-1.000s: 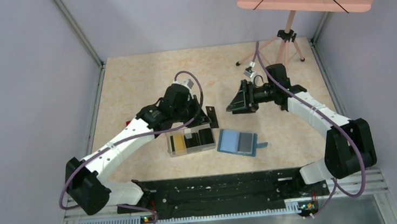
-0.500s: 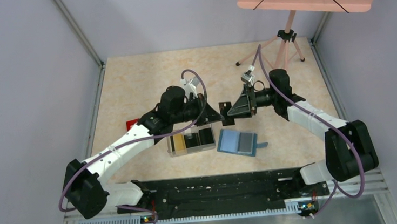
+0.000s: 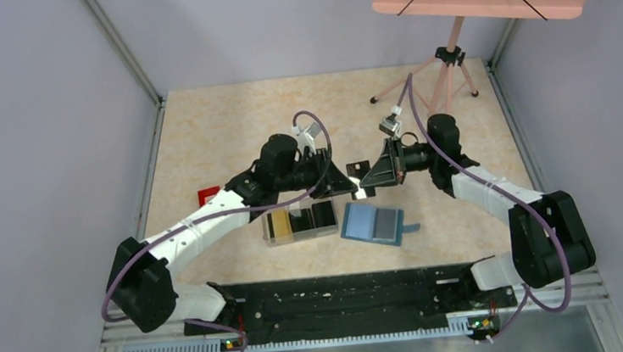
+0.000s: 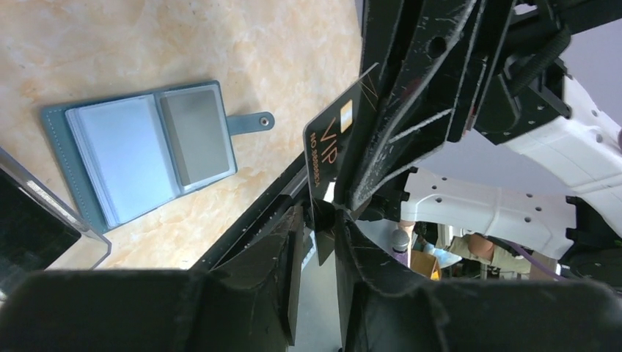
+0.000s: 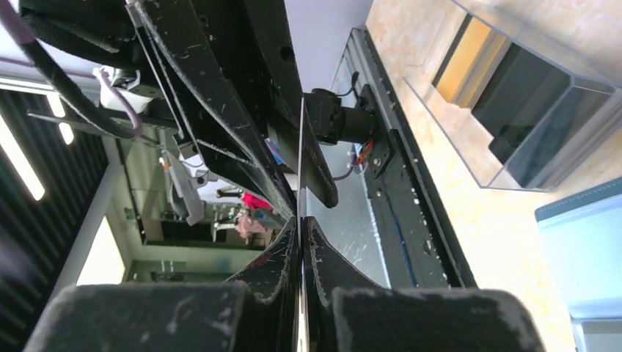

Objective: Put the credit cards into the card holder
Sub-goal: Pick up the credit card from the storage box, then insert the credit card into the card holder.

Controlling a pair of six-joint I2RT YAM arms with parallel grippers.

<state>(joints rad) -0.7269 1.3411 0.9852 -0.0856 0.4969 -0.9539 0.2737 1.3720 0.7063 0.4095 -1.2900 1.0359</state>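
A black credit card [image 4: 334, 147] marked VIP hangs in the air between the two arms, edge-on [image 5: 301, 169] in the right wrist view. My right gripper [image 5: 301, 224] is shut on it. My left gripper [image 4: 323, 220] has its jaws slightly apart around the card's other end, with a gap showing. The two grippers meet [image 3: 358, 180] above the table. The teal card holder [image 3: 373, 223] lies open below them, with a grey card [image 4: 194, 136] in one pocket. A gold card [image 3: 277, 224] and black cards [image 3: 323, 216] stand in the clear box [image 3: 299, 222].
A small red object [image 3: 208, 195] lies by the left arm. A pink music stand on a tripod [image 3: 451, 61] is at the back right. The black base rail [image 3: 344, 296] runs along the near edge.
The left arm carried the black card rightward to meet the right gripper. The right gripper closed on the card and the left jaws parted.
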